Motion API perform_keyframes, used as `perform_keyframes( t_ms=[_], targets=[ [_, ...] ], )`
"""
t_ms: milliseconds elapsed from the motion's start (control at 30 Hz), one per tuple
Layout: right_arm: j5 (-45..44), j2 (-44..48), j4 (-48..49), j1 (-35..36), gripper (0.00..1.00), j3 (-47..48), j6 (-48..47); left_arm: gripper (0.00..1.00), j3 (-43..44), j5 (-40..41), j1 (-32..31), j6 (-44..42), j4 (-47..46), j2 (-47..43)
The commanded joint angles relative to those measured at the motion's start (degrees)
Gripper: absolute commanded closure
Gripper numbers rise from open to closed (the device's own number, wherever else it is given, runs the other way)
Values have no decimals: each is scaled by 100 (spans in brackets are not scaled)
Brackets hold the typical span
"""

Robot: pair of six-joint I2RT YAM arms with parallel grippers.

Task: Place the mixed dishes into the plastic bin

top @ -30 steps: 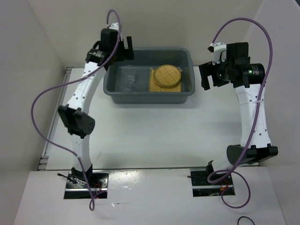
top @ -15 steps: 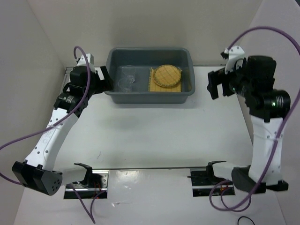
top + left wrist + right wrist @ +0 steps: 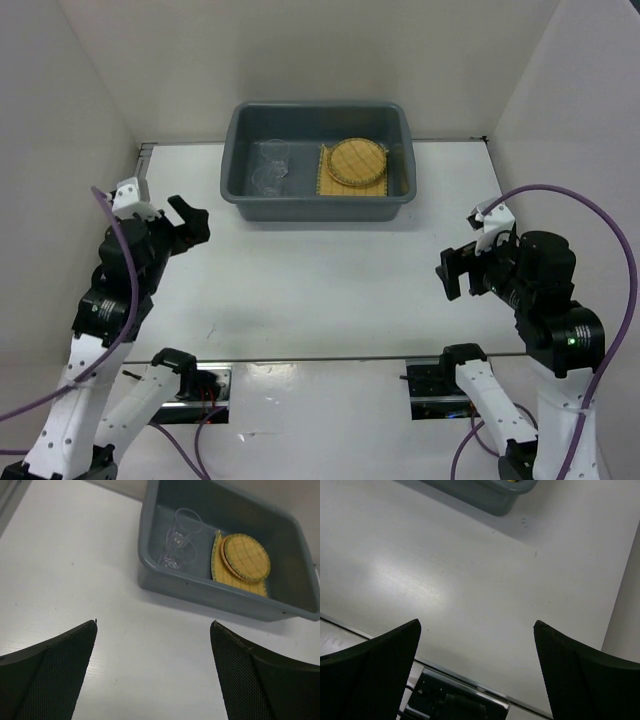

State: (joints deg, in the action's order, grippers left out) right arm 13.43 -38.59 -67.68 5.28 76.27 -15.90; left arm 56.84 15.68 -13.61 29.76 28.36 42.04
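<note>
Top external view: plastic bin (image 3: 318,106) loaded; left claw (image 3: 154,624) and right claw (image 3: 476,623) wide, empty.
I find woven discs (image 3: 358,160) stacked on the mat (image 3: 335,188), cups (image 3: 270,170) alongside; both claws hang over the surface (image 3: 330,270), well apart from the bin, so I judge loading complete.

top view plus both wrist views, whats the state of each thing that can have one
plastic bin: upright on the table, dishes inside
yellow mat: flat on the bin's floor, right half
woven discs: stacked on the mat
clear cups: in the bin's left half, beside the mat, apparently tipped
left gripper: open, empty, over bare table
right gripper: open, empty, over bare table
</note>
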Motion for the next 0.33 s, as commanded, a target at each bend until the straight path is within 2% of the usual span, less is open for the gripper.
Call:
perform_keyframes(
  t_ms=[0, 300],
  targets=[
    [-297, 229, 773, 43, 2, -227, 149, 0, -190, 268, 42, 171, 178, -371],
    [-244, 229, 1117, 43, 2, -639, 201, 0, -621, 470, 95, 355, 424, -1602]
  ],
)
